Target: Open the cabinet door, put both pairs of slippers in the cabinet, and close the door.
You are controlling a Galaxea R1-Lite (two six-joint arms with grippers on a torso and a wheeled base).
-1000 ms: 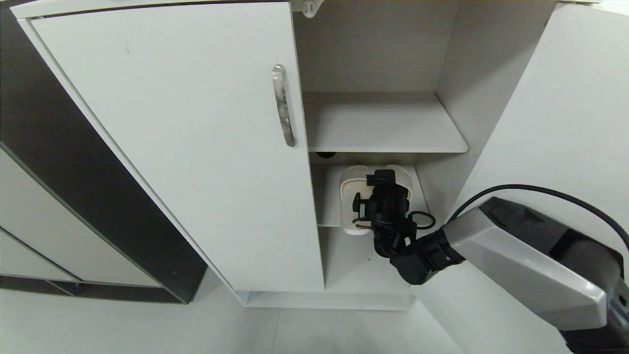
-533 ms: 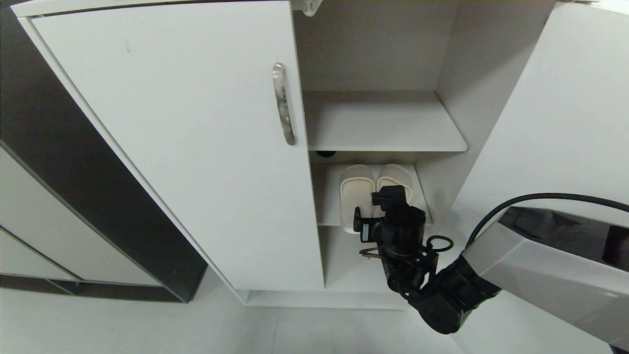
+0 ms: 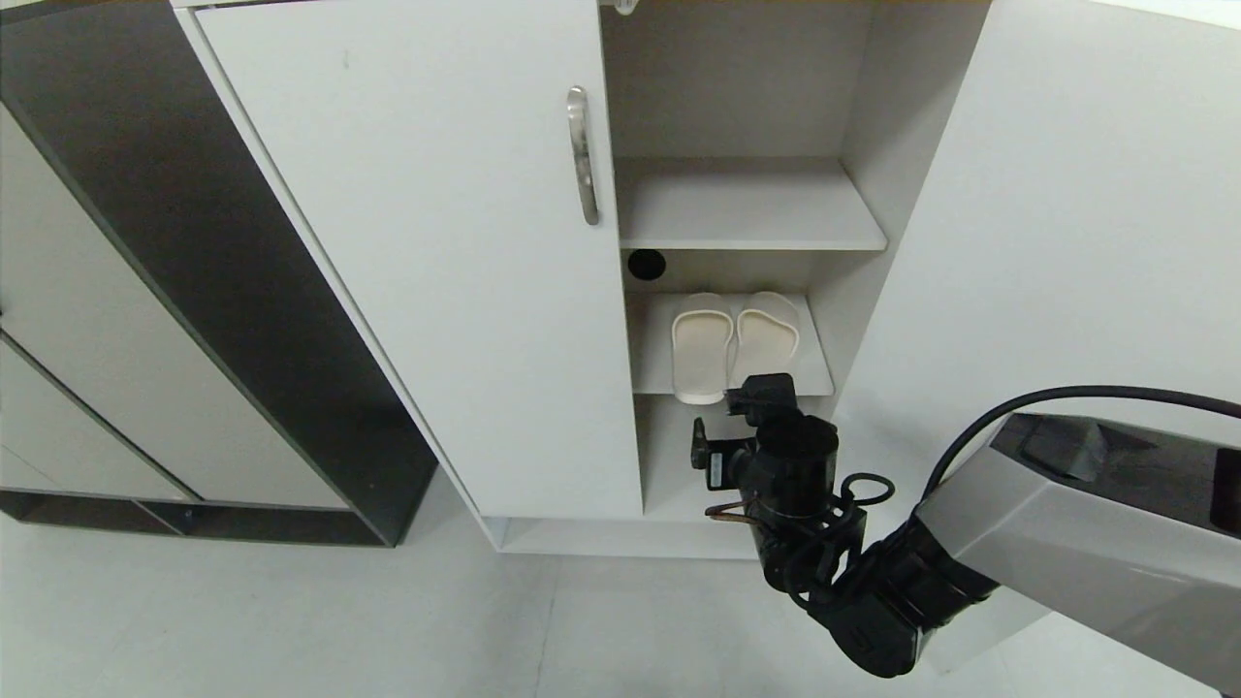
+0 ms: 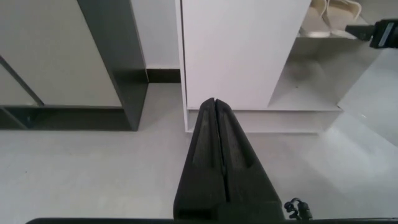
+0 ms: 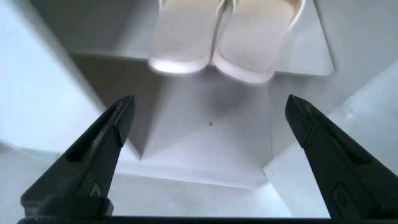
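Observation:
A pair of white slippers (image 3: 734, 337) lies side by side on the middle shelf (image 3: 819, 373) of the cabinet, heels toward me. My right gripper (image 3: 766, 427) hangs just outside the cabinet, below and in front of the slippers (image 5: 227, 37), open with nothing between its fingers (image 5: 106, 143). The right cabinet door (image 3: 1066, 194) stands swung open. In the left wrist view my left gripper (image 4: 214, 104) is shut and empty, low over the floor in front of the cabinet, with the slippers (image 4: 329, 14) far off.
The left cabinet door (image 3: 436, 242) is closed, with a metal handle (image 3: 582, 155). The top shelf (image 3: 747, 204) and bottom shelf (image 5: 211, 137) are bare. A round dark hole (image 3: 646, 264) sits in the back panel. A dark panel (image 3: 194, 242) stands left of the cabinet. Pale floor (image 3: 291, 620) lies in front.
My right gripper has drawn back out of the cabinet, leaving the slippers on the middle shelf. The head camera has shifted, so the whole cabinet sits differently in view.

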